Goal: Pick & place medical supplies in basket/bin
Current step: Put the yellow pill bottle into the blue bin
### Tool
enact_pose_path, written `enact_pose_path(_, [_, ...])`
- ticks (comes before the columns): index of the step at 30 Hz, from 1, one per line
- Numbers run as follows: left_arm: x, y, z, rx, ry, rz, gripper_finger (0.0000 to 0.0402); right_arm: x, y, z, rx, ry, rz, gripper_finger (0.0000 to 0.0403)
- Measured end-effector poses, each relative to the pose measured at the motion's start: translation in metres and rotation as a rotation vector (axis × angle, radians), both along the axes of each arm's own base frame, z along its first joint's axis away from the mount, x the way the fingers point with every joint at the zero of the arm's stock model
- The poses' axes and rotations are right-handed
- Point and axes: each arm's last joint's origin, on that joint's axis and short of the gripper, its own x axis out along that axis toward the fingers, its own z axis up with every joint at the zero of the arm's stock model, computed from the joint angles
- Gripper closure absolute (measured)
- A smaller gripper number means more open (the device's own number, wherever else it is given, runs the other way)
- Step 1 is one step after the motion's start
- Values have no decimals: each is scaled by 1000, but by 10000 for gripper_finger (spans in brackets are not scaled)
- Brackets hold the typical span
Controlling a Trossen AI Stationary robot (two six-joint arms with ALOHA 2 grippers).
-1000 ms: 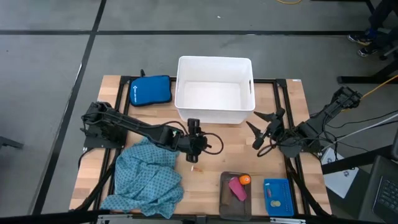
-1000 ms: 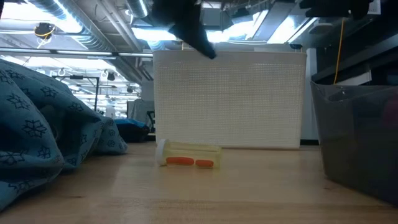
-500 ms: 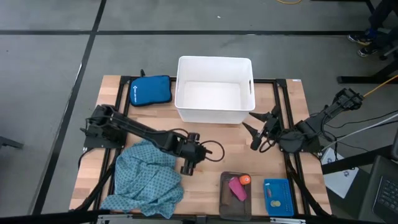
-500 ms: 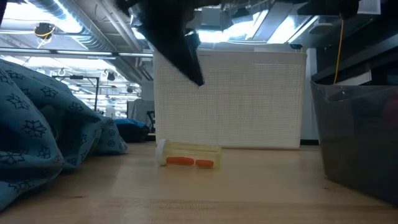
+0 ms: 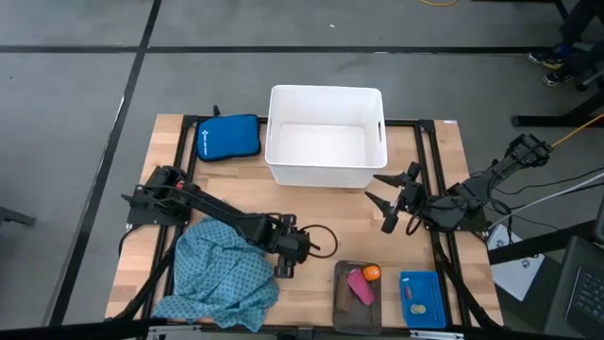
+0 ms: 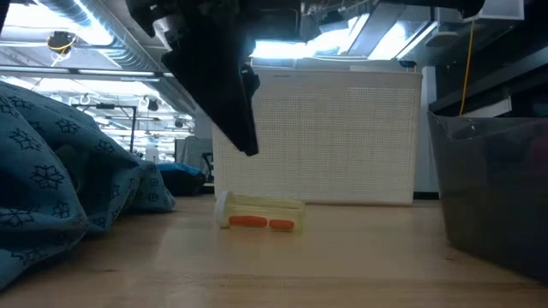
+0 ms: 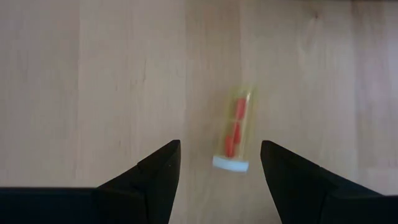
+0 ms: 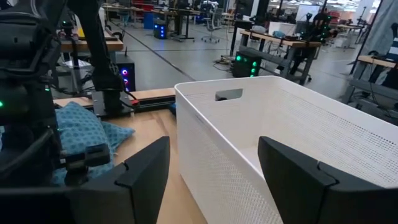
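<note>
A small clear vial [image 7: 235, 133] with a white cap and orange capsules inside lies on its side on the wooden table; the low view shows the vial [image 6: 258, 213] in front of the white tub [image 5: 326, 138]. My left gripper [image 7: 221, 163] is open and hangs above it, pointing steeply down, with a finger on either side and clear of it [image 6: 244, 137]. The teal dotted cloth [image 5: 226, 274] lies in a heap at the near left. A pink piece [image 5: 360, 286] and an orange piece [image 5: 372, 272] lie in the grey tray [image 5: 341, 300]. My right gripper [image 5: 380, 195] waits open beside the tub's right corner.
A royal-blue zip pouch [image 5: 228, 137] lies left of the tub at the far edge. A small blue ribbed basket [image 5: 423, 299] stands right of the grey tray at the near right. Bare wood [image 5: 326, 212] lies between the tub and the tray.
My left gripper has moved toward the table's near edge and come down over the vial, tipping from slanted to steeply downward and rolling at the wrist. It has stayed open. The vial and the cloth have not moved.
</note>
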Motion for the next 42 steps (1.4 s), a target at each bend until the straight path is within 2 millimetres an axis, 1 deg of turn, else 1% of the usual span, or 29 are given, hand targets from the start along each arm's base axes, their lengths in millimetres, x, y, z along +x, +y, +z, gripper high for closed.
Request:
enact_pose_path(2, [-3,0,-2,18,30,9,180,0,0,0,-10,5,1,158])
enact_pose_path(6, [-6,1,-17,24,69,13,180,0,0,0,-15,8,5,158])
enact_pose_path(10, [-7,0,-29,-26,35,8,180,0,0,0,-15,7,5,158])
enact_pose_path(20, [-7,0,-33,-42,26,11,180,0,1,0,-11,9,21,158])
enact_pose_path(22, [-4,-2,-39,-44,31,9,180,0,1,0,-6,11,40,158])
enact_pose_path(25, [-1,-3,-53,-45,59,-11,180,1,1,0,-4,13,53,158])
enact_pose_path(28, [5,-6,-57,-77,37,-43,180,1,1,0,-3,12,52,158])
enact_pose_path(32, [5,-5,-58,-76,40,-47,181,1,1,0,-4,12,47,158])
enact_pose_path(36, [4,-5,-58,-76,46,-47,198,1,1,0,-4,12,46,158])
enact_pose_path(42, [3,-3,-59,-69,68,-47,247,1,1,0,-4,12,47,158])
